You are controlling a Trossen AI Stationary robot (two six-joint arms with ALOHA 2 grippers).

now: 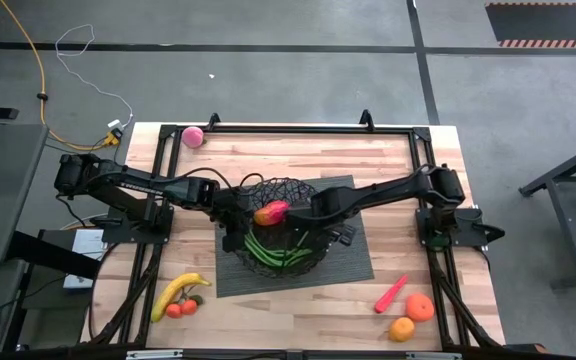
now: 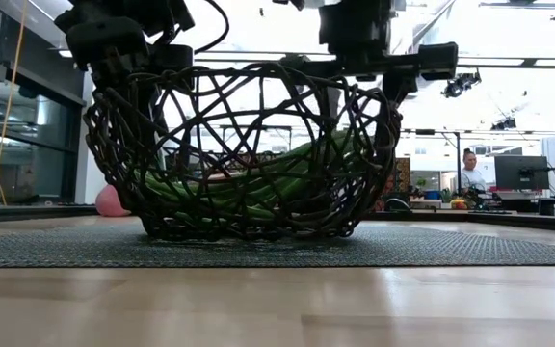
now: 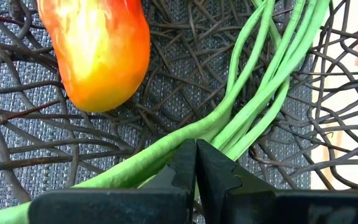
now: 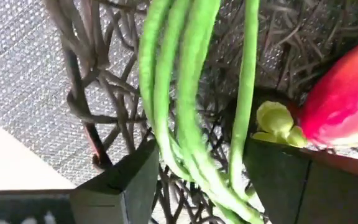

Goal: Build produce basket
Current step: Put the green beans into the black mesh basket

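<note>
1. Black wire basket (image 1: 280, 230) sits on a grey ribbed mat (image 1: 353, 255) at the middle of the table (image 1: 298, 150); the long green beans (image 1: 273, 252) already lie in it, toward the near edge, with a red-orange mango (image 1: 271, 212) above them.
2. Both arms reach into the basket. The right claw (image 4: 194, 180) stands wide with the beans running between its fingers; the mango shows just beside it. The left claw (image 3: 196, 165) is pressed closed, tips together over the beans, holding nothing I can make out.
3. Whether either claw carries the mango is not clear; it looks to be resting in the basket or close to it.
4. To do this step well, I would lift each claw straight up, so no finger snags the wire or drags a bean out.
5. Waiting outside: banana (image 1: 176, 293) and small tomatoes (image 1: 181, 308) at the near left corner, chili (image 1: 391, 293) and oranges (image 1: 413, 316) at the near right, pink ball (image 1: 194, 136) at the far left.
</note>
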